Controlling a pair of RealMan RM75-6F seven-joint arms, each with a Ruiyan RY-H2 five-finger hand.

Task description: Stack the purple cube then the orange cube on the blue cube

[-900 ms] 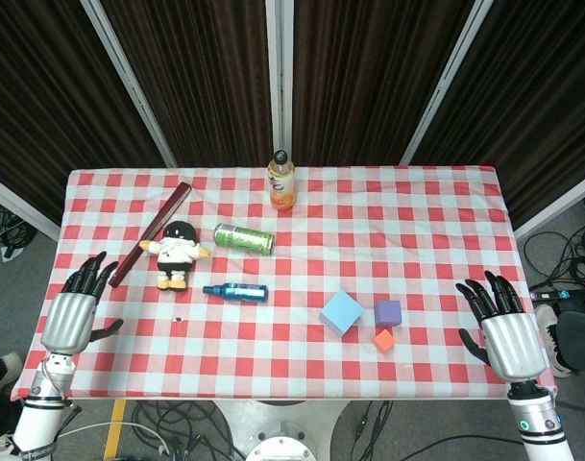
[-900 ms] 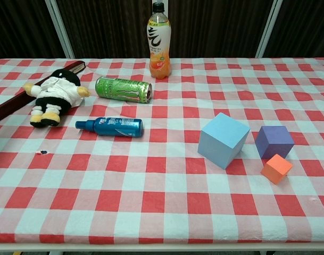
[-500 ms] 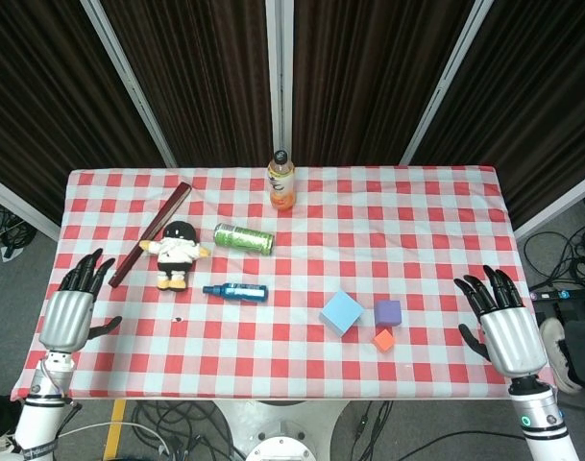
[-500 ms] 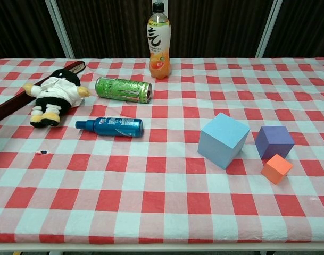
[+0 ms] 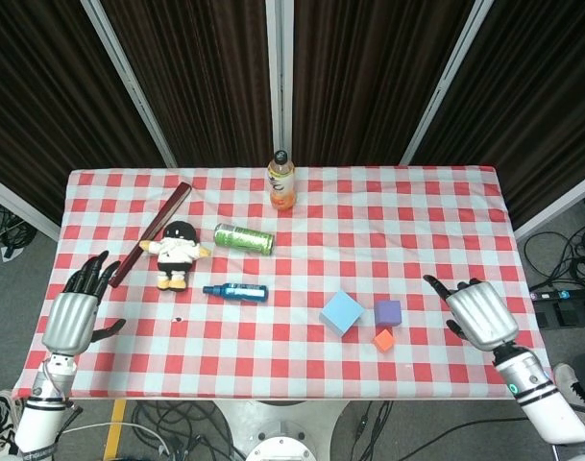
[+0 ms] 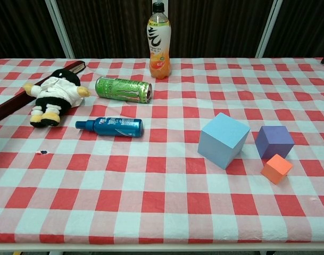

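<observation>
The right hand (image 5: 479,315) sits at the lower right of the head view, over the right edge of the tabletop (image 5: 417,221), with its dark fingers (image 5: 436,284) spread apart toward the cubes and holding nothing. The left hand (image 5: 73,312) sits at the lower left, just by the left edge of the tabletop, fingers spread wide and empty too. Only a dark fingertip of the right hand shows in the chest view, at the upper right edge. Near the right hand, toward the lower middle of the frame, are the three foam cubes: the small orange cube (image 5: 383,339) lies just below the purple cube (image 5: 387,312), very close to it, and the bigger light blue cube (image 5: 341,312) sits just to their left. All three rest on the red and white checked cloth, none stacked. Further left lie a blue spray bottle (image 5: 235,290) on its side, a green drink can (image 5: 243,238) on its side, a black and white plush toy (image 5: 176,253), and a long dark red stick (image 5: 152,232). An orange drink bottle (image 5: 281,181) stands upright near the top middle.
</observation>
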